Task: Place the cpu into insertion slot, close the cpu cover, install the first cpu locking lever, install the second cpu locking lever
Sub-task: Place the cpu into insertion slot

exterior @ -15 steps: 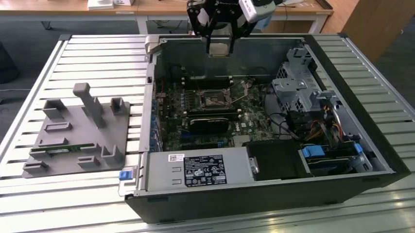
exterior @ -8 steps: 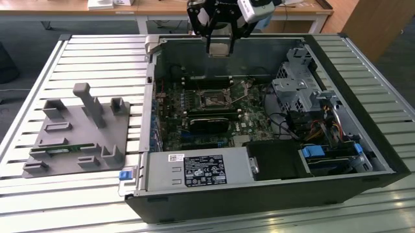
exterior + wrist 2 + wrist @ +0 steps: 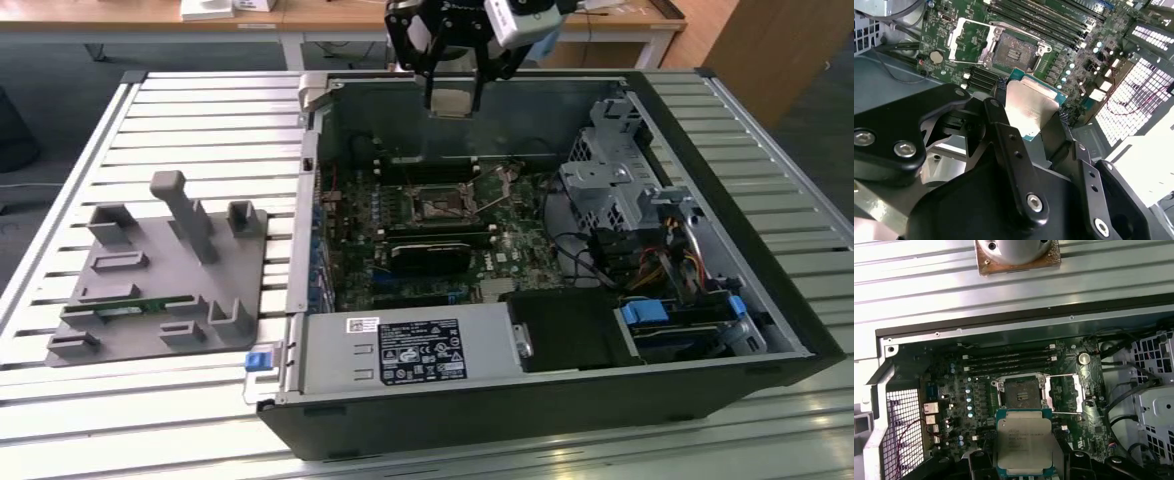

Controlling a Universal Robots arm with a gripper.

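Here the gripper (image 3: 451, 98), jaws clamping the cpu (image 3: 1024, 442), hangs above the slot (image 3: 1021, 395), whose cover (image 3: 1064, 395) lies open for entry.

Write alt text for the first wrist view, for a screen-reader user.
The gripper holds the cpu, metal top toward the camera, over the open computer case. On the motherboard beyond it, the insertion slot sits empty, with the cpu cover swung open beside it.

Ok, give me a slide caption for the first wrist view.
The hand holds the cpu above the motherboard; the insertion slot is empty, its cpu cover open.
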